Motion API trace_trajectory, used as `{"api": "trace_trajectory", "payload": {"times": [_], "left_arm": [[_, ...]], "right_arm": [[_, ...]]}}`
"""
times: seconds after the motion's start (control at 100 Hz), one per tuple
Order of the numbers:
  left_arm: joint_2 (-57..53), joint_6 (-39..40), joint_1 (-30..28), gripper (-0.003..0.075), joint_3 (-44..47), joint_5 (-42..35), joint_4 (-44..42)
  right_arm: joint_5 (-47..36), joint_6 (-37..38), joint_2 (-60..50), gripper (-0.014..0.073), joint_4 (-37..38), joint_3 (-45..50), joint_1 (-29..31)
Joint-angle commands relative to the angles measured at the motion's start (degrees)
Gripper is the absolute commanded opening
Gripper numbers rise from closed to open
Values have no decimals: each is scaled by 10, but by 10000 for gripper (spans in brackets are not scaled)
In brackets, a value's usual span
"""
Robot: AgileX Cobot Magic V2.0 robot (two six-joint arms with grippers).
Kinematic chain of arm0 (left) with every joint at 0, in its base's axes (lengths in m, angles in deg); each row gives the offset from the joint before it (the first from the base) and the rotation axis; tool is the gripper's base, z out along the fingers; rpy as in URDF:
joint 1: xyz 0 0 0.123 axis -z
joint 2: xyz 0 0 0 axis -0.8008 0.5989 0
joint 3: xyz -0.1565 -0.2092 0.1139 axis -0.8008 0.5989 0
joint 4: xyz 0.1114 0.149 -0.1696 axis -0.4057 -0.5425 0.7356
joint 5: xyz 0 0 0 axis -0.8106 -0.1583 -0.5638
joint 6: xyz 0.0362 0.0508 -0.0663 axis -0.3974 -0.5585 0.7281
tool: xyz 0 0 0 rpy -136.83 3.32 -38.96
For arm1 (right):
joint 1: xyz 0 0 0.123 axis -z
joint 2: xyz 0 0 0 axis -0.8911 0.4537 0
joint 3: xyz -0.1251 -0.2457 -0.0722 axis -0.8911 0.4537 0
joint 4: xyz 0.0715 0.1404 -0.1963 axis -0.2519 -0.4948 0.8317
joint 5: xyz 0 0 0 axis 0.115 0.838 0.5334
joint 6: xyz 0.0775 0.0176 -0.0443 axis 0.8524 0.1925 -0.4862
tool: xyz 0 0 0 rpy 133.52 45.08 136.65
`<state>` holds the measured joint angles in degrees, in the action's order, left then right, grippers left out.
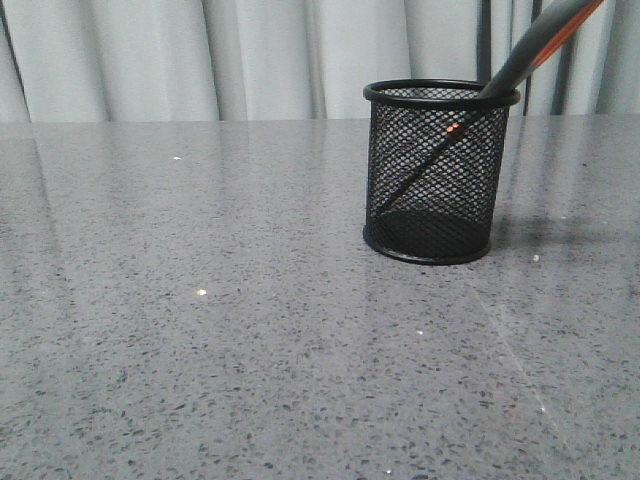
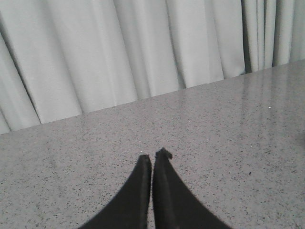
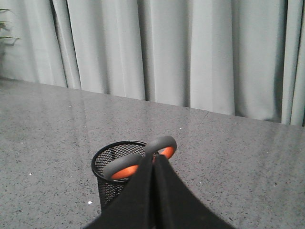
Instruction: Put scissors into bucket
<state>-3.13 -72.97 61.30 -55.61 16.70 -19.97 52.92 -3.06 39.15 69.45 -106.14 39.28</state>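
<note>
The black wire-mesh bucket stands upright on the grey table, right of centre. The scissors lean inside it: the dark blades run down to the base, the orange pivot dot shows through the mesh, and the grey, orange-lined handle rises over the rim to the upper right, out of frame. In the right wrist view the handle loops sit over the bucket's mouth. My right gripper is shut on the handle where the loops meet. My left gripper is shut and empty above bare table. Neither gripper shows in the front view.
The grey speckled table runs back to pale curtains. A bit of green plant shows at the far edge in the right wrist view.
</note>
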Motion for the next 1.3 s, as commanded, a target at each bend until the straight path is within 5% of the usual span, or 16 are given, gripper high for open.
{"api": "trace_trajectory", "payload": {"times": [0.0,1.29], "left_arm": [[-13,6,-1,-20,-3,-42,17],[-22,6,-1,-20,13,-40,18]], "right_arm": [[-43,0,-7,-50,4,-11,3],[-20,0,-10,-51,-3,-11,3]]}}
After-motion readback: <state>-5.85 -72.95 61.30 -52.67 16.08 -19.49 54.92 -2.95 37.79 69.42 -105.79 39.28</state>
